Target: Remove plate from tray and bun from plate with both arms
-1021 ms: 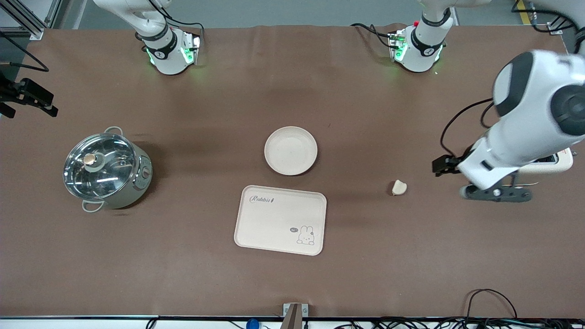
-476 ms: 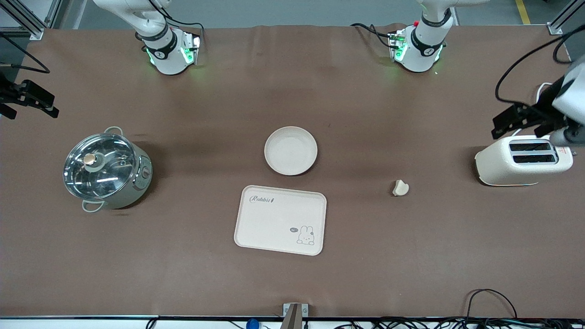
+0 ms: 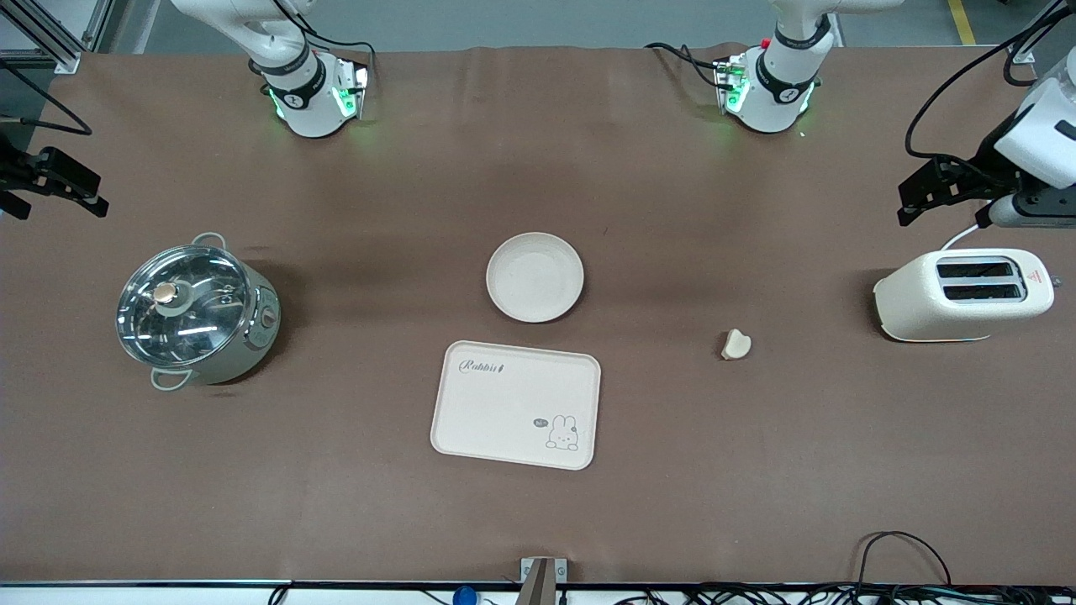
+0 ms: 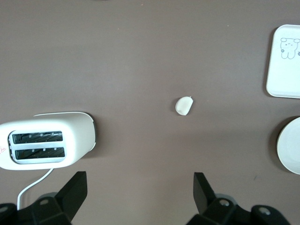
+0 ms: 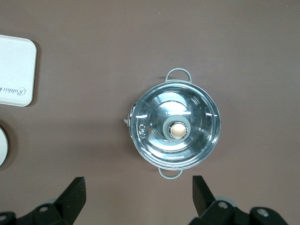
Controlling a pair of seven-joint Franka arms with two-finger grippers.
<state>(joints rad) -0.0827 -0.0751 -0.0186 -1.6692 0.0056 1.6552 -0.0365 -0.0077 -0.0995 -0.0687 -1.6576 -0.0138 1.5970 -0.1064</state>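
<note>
From the front camera I see the plate (image 3: pixel 535 276) sitting flat mid-table, just beside the rabbit tray (image 3: pixel 515 403), which lies nearer to the camera. The bun (image 3: pixel 735 344) rests on the cloth toward the left arm's end of the table, between the tray and the toaster (image 3: pixel 962 294), apart from both. The lidded pot (image 3: pixel 196 312) stands at the right arm's end. The left gripper (image 3: pixel 941 189) hangs in the air at the edge of that view, over bare table close to the toaster; I cannot read its fingers from here, and the right gripper is at the opposite edge of that view. On my left wrist feed, the left gripper (image 4: pixel 140 190) has its fingers (image 4: pixel 75 192) spread wide with nothing between them; below it I see the bun (image 4: pixel 183 105) lying alone, the toaster (image 4: pixel 44 146) to one side, and the tray corner (image 4: pixel 283 61) and plate rim (image 4: pixel 288 145) at the other. On my right wrist feed, the right gripper (image 5: pixel 138 190) is likewise spread apart and empty, high over the pot (image 5: pixel 176 125), with the tray (image 5: pixel 16 70) at the edge.
</note>
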